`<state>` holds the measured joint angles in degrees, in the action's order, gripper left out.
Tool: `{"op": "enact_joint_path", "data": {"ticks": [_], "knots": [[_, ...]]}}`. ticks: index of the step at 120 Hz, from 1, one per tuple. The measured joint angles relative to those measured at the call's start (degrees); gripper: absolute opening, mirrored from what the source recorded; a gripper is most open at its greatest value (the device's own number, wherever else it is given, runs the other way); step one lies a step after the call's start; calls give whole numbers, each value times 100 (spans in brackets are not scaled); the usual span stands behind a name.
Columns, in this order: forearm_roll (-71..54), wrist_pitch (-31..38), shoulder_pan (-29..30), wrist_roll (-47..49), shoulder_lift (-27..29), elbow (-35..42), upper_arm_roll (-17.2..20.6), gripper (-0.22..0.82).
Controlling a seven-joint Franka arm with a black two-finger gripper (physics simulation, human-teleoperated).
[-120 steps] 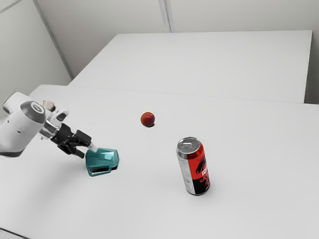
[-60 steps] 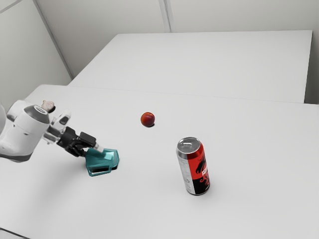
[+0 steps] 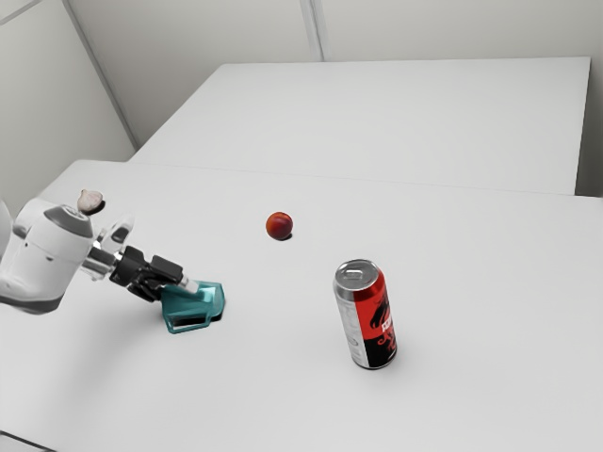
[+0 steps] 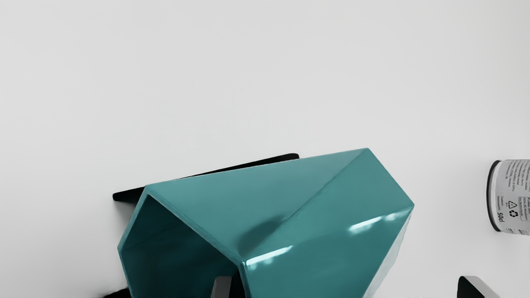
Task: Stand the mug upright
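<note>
Though sideways, the mug point(image 4: 314, 198) open-mouthed in the wrist view.

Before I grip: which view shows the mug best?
The wrist view: it shows the mug up close and looks into its open end. The exterior view shows it from farther off, on its side, partly behind the gripper.

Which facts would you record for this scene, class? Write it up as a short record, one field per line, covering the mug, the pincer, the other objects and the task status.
surface: pale table
mug: teal, faceted, lying on its side
pincer: open, one finger at the mug's mouth, the other beyond its far side
can: silver, red and black, standing upright
round item: small, red
pale lump: small, near the arm
task status: mug not upright
</note>
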<state>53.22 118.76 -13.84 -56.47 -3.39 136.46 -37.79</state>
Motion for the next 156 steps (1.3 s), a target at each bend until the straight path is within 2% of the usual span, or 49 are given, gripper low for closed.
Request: {"op": "enact_joint_path", "data": {"ticks": [16,84,109,134,156], "knots": [[3,14,15,-71,9,13,0,50],[191,-22,-26,-242,140,0,1,1],[197,-33,-165,-267,286,-35,-4,-11],[163,-42,-290,-284,564,-68,5,-14],[-116,-17,-178,-257,703,-339,68,-15]]}}
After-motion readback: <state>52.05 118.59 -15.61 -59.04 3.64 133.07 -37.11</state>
